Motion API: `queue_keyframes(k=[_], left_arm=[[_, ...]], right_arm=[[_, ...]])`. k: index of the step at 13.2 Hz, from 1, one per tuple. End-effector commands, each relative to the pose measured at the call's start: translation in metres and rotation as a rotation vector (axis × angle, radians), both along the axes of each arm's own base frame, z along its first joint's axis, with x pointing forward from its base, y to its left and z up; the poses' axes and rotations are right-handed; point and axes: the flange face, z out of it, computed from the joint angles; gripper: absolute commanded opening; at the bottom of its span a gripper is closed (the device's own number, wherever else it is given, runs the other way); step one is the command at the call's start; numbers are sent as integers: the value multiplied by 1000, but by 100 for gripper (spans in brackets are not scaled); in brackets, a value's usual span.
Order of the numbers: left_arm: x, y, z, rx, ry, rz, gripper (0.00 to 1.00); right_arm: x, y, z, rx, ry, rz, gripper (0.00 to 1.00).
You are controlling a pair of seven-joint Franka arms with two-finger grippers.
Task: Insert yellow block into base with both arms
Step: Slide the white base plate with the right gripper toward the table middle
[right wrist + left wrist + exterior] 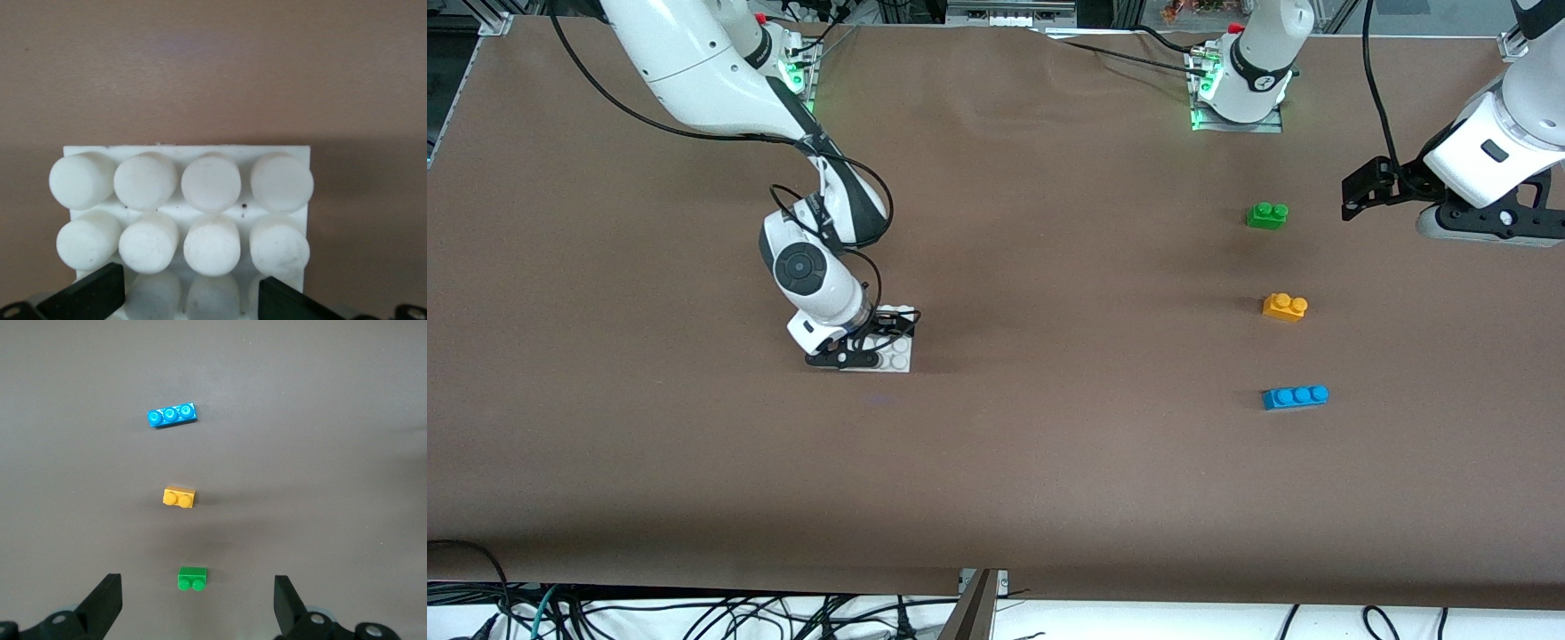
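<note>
Item: yellow block (1285,307), lying untouched on the bench (1049,462) between a green brick (1267,215) and a blue brick (1295,396), toward the left arm's end. Item: base (895,354), flat on the bench, straddled by the right claw (867,342); it is not gripped. Item: left claw (198,607), spread wide and empty, held over the green brick. Pickup and insertion are judged outstanding.
</note>
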Motion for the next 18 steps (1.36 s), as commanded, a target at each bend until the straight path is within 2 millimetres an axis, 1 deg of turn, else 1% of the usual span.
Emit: queue_keyframes(k=[1, 3, 6, 9, 11, 13, 15, 18], left_arm=[[-1, 0, 7, 13, -2, 1, 100], [-1, 0, 7, 13, -2, 1, 100], [-1, 0, 7, 13, -2, 1, 100], [-1, 0, 7, 13, -2, -1, 100], [-2, 0, 8, 13, -4, -1, 100], [-2, 0, 8, 13, -4, -1, 100], [-1, 0, 7, 13, -2, -1, 100], [-1, 0, 7, 13, -2, 1, 100]], right_arm=[[-5, 37, -9, 26, -1, -21, 100], [-11, 57, -7, 32, -6, -27, 100], [-21, 88, -12, 39, -8, -39, 100], [-29, 112, -8, 51, -18, -25, 100], [-32, 120, -6, 54, -22, -11, 100], [-33, 131, -3, 64, -30, -9, 100], [-38, 144, -5, 69, -30, -26, 100], [-43, 154, -9, 70, -26, -49, 100]])
